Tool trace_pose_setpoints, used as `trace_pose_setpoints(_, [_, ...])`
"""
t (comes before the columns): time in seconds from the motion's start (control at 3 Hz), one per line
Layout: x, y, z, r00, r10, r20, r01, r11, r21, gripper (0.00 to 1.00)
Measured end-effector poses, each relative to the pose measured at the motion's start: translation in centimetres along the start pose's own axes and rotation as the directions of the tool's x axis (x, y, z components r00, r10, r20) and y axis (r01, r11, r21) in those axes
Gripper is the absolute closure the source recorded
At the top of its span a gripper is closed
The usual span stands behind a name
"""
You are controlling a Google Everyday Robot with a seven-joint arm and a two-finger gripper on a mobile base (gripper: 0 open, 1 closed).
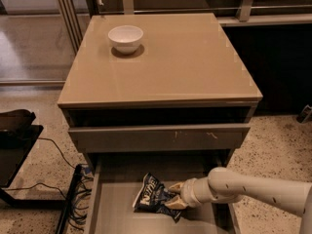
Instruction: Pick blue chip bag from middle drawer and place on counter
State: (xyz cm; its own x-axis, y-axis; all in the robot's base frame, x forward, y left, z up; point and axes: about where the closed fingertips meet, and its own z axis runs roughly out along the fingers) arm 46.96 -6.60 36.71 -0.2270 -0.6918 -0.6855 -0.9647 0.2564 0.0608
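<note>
The blue chip bag [150,196] lies on the floor of the open middle drawer [122,213], at the bottom of the camera view. My gripper [174,195] reaches in from the right. Its two tan fingers [175,186] sit on either side of the bag's right end and pinch it. The bag still rests on the drawer floor. The beige counter [185,57] is the cabinet's top, above the drawers.
A white bowl [126,37] stands on the counter's far left. The upper drawer's grey front [156,138] with white scuffs overhangs the back of the open drawer. A black stand [14,140] and cables [73,189] are on the floor to the left.
</note>
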Motion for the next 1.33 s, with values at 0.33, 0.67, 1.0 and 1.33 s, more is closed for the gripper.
trace_pose_setpoints(0.33, [-0.3, 0.4, -0.5, 1.0, 0.004, -0.001, -0.004, 0.9999, -0.011, 1.0])
trace_pose_setpoints(0.67, [-1.4, 1.0, -3.1, 1.0, -0.008, 0.02, 0.008, 0.9999, -0.012, 1.0])
trace_pose_setpoints(1.0, [-3.5, 1.4, -7.4, 0.998, -0.036, 0.052, 0.036, 0.9993, 0.004, 1.0])
trace_pose_setpoints(1.33, [-6.5, 1.9, -12.5, 0.995, -0.071, 0.072, 0.069, 0.9972, 0.026, 1.0])
